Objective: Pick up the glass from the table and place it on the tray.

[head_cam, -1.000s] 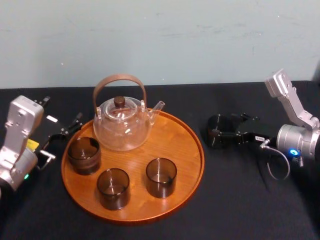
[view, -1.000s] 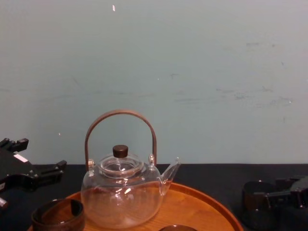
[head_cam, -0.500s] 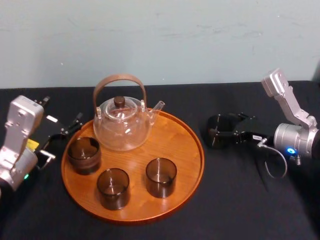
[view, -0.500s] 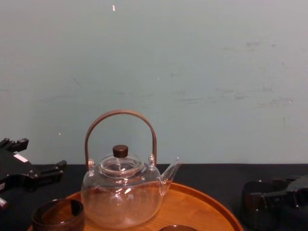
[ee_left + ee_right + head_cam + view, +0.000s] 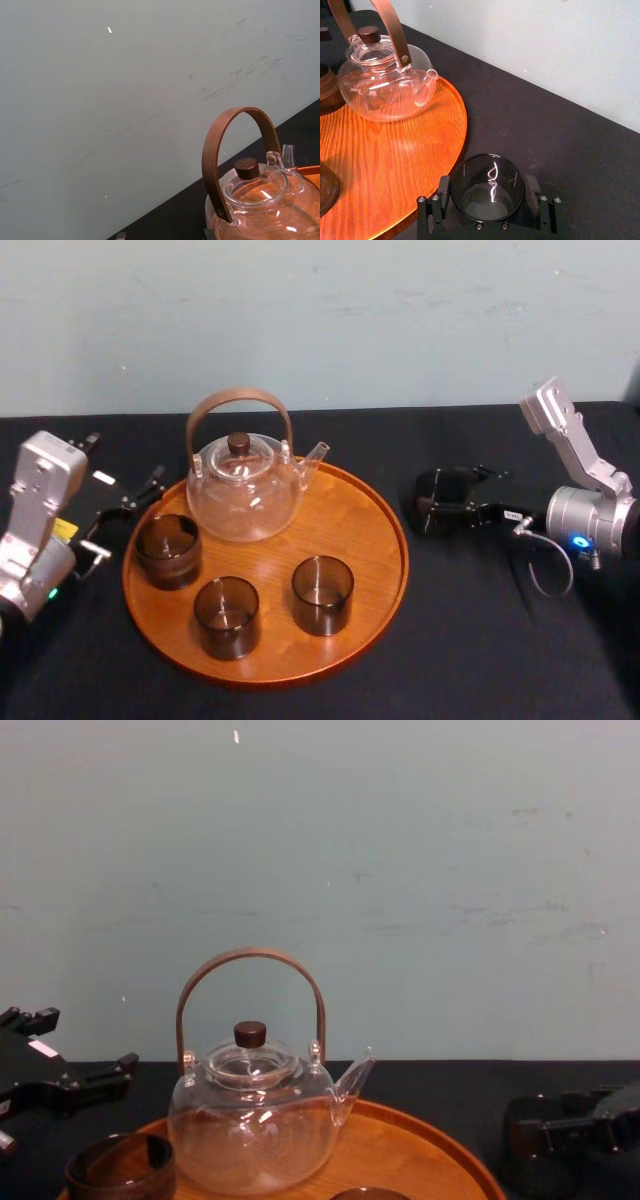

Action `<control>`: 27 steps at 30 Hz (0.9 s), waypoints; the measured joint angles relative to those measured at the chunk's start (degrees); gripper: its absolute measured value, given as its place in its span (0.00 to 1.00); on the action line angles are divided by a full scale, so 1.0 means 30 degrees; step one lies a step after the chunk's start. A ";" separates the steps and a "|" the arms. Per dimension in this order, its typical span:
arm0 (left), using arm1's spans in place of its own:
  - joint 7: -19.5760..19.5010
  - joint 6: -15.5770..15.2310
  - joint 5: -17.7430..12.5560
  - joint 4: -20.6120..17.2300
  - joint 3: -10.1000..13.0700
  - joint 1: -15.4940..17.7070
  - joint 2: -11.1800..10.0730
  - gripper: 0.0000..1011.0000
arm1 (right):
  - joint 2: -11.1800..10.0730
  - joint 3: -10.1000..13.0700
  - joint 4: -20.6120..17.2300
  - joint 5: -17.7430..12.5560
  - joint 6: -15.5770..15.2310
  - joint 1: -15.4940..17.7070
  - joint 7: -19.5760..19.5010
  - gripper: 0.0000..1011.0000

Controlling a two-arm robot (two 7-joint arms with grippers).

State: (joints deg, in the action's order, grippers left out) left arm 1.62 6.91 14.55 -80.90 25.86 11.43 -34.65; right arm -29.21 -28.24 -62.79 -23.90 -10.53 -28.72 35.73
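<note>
The glass stands upright on the black surface, just to the right of the tray and not on it. I read this as the grasp step. My right end effector has its two fingers on either side of the glass wall, and from the wrist camera the pads look pressed against it, so I take it as clamped. The base seems to rest on the cloth, so no lift has started as far as I can judge. The left end effector sits parked with its fingers spread off the tray's left edge.

Next I would raise it straight up to clear the low rim. I would then carry it left to bare wood on the right side, away from the teapot spout and the tumbler.

The glass is a short, straight-walled cylinder of smoky dark glass. It is empty, mouth up, with light glinting on its inner wall. It looks smooth, so I would expect it could slip.
</note>
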 joint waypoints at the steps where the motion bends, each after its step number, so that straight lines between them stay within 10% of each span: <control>1: 0.0000 0.0001 0.0000 0.0000 0.0000 0.0001 0.0000 0.99 | 0.0000 0.0001 0.0000 -0.0004 -0.0006 0.0001 0.0001 0.92; 27: 0.0000 0.0001 0.0000 0.0000 0.0000 0.0000 0.0001 0.99 | -0.0579 0.0263 -0.1202 -0.0528 -0.0412 0.0411 0.0440 0.89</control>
State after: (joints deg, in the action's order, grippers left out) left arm 1.62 6.91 14.55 -80.90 25.86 11.43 -34.64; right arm -30.95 -27.45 -66.40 -25.48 -11.77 -27.48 37.05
